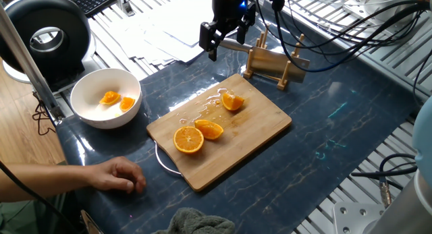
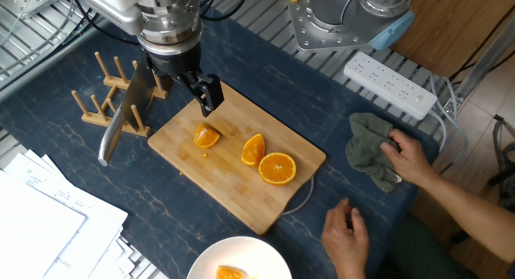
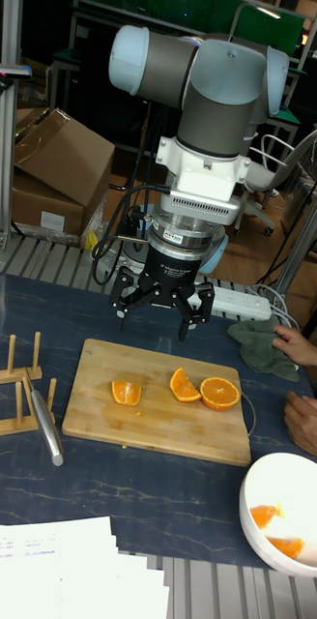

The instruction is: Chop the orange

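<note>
The orange lies cut on the wooden cutting board [image 1: 253, 129]: a half [image 1: 189, 140] face up, a wedge [image 1: 210, 129] beside it, and another wedge [image 1: 233, 100] further back. They show again as the half [image 2: 278, 168] and the two wedges [image 2: 253, 149] [image 2: 207, 136]. My gripper [image 1: 219, 42] hangs open and empty above the board's far edge, next to the knife [image 2: 119, 125], which rests in the wooden rack [image 2: 111, 92]. In the tall fixed view the gripper [image 3: 158, 308] hovers behind the board with its fingers [image 3: 191, 311] spread.
A white bowl [image 1: 84, 82] holding orange pieces stands left of the board. A person's hand [image 1: 118, 174] rests on the table near the board's front; the other hand [image 2: 405, 158] holds a grey cloth [image 2: 366, 146]. A power strip [image 2: 390, 86] and papers [image 2: 40, 223] lie at the table's edges.
</note>
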{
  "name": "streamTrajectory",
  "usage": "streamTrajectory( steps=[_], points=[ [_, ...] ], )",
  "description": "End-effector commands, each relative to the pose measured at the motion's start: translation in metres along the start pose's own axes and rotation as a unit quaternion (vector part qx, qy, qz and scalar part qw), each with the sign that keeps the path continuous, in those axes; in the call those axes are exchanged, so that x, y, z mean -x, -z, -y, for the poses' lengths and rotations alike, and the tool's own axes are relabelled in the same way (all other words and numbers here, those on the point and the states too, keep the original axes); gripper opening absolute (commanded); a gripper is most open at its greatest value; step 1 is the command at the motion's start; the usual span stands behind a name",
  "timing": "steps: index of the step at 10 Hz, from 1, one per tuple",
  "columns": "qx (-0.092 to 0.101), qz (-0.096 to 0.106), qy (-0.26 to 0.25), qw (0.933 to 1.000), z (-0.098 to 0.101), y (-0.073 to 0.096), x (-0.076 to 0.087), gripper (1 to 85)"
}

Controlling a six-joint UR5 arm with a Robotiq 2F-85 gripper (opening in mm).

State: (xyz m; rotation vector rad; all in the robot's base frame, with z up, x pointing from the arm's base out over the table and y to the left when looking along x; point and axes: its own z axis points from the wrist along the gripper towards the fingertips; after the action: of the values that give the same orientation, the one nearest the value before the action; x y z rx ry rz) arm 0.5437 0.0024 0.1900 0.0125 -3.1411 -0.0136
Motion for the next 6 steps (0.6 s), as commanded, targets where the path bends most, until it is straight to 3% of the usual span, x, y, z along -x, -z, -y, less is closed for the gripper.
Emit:
streamTrajectory(
  steps=[1,6],
  points=[
    [-0.004,-0.062,0.068,0.9957,0.0018,0.0019,-0.0324,1.3],
    [-0.006,-0.061,0.069,0.9957,0.0041,0.0002,-0.0309,1.3]
  ],
)
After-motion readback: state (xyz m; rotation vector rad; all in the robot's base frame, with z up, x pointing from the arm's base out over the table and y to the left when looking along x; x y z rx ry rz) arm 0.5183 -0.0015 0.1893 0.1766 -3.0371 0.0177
